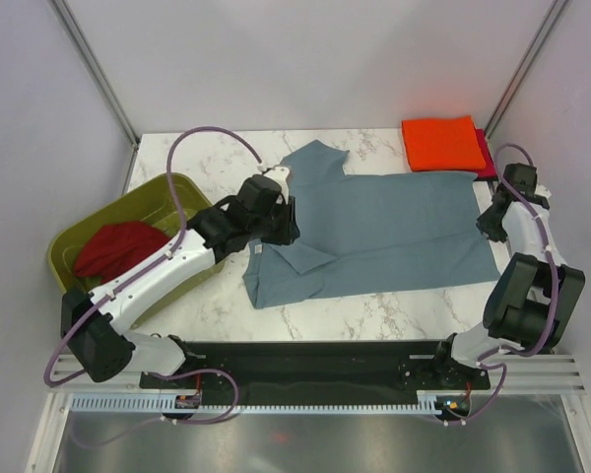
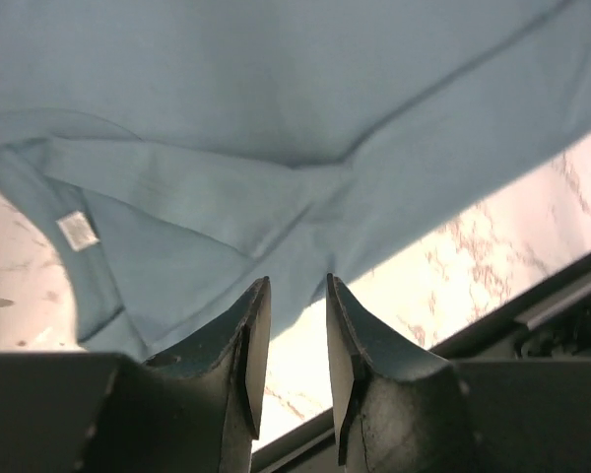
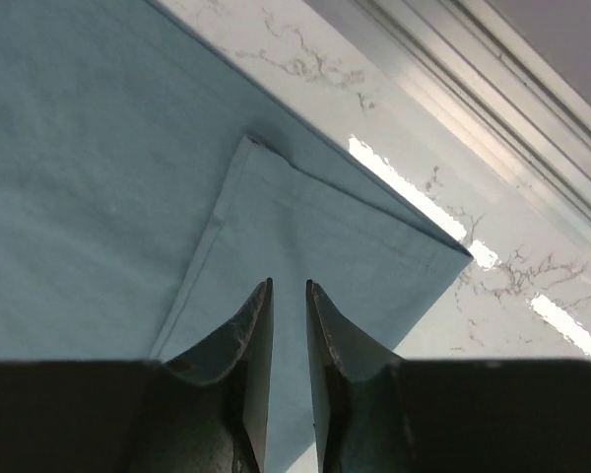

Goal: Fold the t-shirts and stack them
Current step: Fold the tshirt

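Limp, light slate blue-grey t-shirt (image 1: 394, 232) at mid-frame probably slides easily; pinch its folded corners. Left pincer (image 2: 296, 286) and right pincer (image 3: 289, 288) both stand slightly parted, gripping nothing.

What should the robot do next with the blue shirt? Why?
Probably move the open left fingers to the far sleeve of the blue-grey shirt and fold that sleeve in: it sticks out flat, while the near side is already folded.
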{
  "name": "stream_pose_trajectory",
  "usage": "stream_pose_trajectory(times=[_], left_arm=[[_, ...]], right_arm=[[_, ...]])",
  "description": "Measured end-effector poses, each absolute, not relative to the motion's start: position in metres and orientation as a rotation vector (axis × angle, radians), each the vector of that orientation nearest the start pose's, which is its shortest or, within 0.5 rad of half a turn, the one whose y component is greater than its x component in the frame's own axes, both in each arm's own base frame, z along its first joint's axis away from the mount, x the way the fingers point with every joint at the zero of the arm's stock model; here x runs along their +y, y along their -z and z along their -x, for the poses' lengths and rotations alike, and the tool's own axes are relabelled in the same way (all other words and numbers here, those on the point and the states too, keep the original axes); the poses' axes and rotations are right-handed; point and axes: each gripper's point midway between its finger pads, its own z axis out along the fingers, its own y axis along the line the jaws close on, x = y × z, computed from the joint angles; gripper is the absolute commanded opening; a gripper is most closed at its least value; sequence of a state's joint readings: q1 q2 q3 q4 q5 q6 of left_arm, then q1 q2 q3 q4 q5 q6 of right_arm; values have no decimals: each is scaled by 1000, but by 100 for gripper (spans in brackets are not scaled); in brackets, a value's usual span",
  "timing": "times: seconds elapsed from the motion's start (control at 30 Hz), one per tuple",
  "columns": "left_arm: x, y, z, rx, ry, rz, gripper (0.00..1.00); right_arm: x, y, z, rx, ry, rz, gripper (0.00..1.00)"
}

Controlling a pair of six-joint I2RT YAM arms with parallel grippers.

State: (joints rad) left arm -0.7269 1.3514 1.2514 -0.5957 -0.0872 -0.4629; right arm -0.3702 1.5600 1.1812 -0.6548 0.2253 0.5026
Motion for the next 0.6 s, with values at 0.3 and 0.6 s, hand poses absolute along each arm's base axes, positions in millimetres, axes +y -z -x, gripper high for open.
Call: stream_pose_trajectory(times=[0.3, 0.6], left_arm=[[-256, -133, -232, 2498, 524, -356, 35], [-238, -74, -219, 2616, 421, -294, 35]], right_arm=[[-137, -66, -295, 2405, 277, -1223, 15], [-152, -32, -260, 2414, 461, -1335, 15]])
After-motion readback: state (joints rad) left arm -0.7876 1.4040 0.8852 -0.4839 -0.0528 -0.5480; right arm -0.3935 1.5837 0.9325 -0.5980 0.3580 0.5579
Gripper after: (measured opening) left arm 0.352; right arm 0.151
